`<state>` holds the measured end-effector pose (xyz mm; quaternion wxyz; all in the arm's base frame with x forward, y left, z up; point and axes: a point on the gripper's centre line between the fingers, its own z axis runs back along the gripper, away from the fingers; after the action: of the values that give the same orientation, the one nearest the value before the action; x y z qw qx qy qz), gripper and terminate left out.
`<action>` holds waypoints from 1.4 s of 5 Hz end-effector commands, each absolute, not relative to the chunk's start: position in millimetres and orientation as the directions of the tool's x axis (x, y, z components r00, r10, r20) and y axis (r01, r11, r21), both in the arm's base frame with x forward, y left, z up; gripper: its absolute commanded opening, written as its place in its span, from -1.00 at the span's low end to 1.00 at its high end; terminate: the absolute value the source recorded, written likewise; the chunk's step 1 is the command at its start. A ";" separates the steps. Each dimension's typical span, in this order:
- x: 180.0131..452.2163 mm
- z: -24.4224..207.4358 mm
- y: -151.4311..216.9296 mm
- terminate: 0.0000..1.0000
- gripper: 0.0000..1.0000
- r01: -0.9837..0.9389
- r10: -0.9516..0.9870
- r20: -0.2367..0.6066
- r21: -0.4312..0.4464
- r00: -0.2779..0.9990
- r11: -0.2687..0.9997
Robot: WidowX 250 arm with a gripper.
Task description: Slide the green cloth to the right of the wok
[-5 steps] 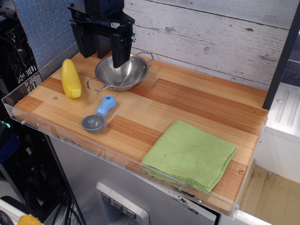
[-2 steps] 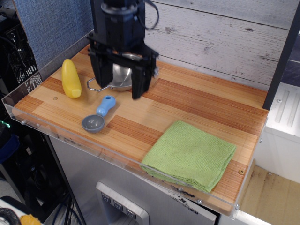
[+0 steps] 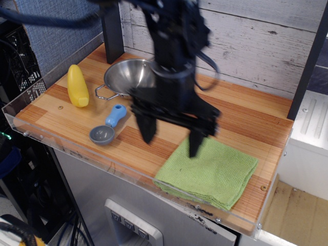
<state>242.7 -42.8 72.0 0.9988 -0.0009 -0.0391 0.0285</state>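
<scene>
The gripper hangs with its two fingers spread wide apart, holding nothing, over the counter's middle near the front edge. One fingertip sits above the green cloth, which lies flat at the front right corner. The wok stands toward the back left corner.

green cloth flat at front right; wok upright behind.

green cloth: matt woven fabric, rough waffle texture
wok: shiny polished steel, thin wire handles
worktop: smooth striped wood, clear plastic rim
scoop: blue and grey plastic
hand: black, matt
</scene>
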 end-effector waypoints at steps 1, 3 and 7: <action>265.8 45.2 -68.5 -1.00 1.00 0.031 -0.029 0.149 -0.015 0.988 0.999; 279.6 9.1 -70.5 -1.00 1.00 0.057 -0.061 0.113 0.036 0.992 0.998; 295.4 -50.9 -49.2 -1.00 1.00 0.013 -0.011 -0.018 0.078 1.000 0.997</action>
<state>318.3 -64.1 -1.2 0.9981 0.0221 -0.0558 -0.0105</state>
